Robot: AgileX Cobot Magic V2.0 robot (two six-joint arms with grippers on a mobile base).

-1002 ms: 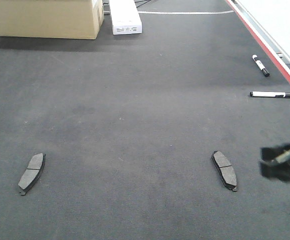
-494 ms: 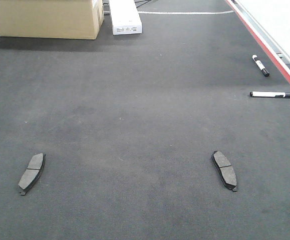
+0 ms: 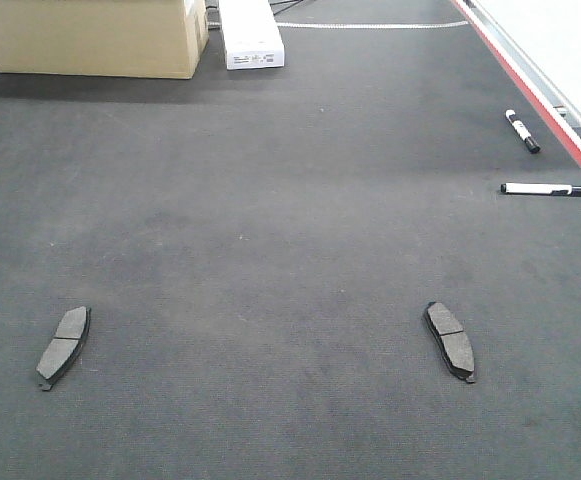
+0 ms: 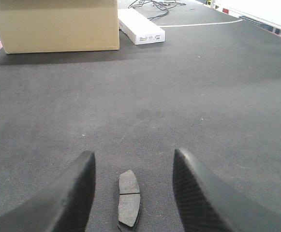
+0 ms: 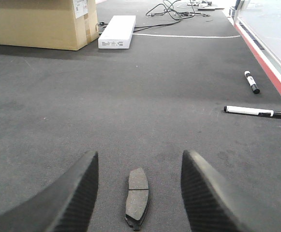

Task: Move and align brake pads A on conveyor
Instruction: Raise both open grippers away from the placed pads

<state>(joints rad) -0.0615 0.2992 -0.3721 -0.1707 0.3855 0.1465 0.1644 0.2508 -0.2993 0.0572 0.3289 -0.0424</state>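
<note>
Nearest, the left gripper (image 4: pixel 133 155) stands with jaws wide apart, the left brake pad (image 4: pixel 129 198) lying between them; the right gripper (image 5: pixel 139 154) likewise frames the right brake pad (image 5: pixel 137 197) (gaps either side). Both pads lie flat, well apart, on the conveyor (image 3: pixel 270 220). Far right are two markers (image 3: pixel 545 189), and farthest left a cardboard box (image 3: pixel 90 35).

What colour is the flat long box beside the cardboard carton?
The flat box is white, clearest in the left wrist view.

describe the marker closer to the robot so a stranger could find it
Follow the conveyor to its red right-hand edge, where two markers lie. It is the nearer marker, lying crosswise with its black tip toward that edge; the farther marker lies more along the belt.
</note>
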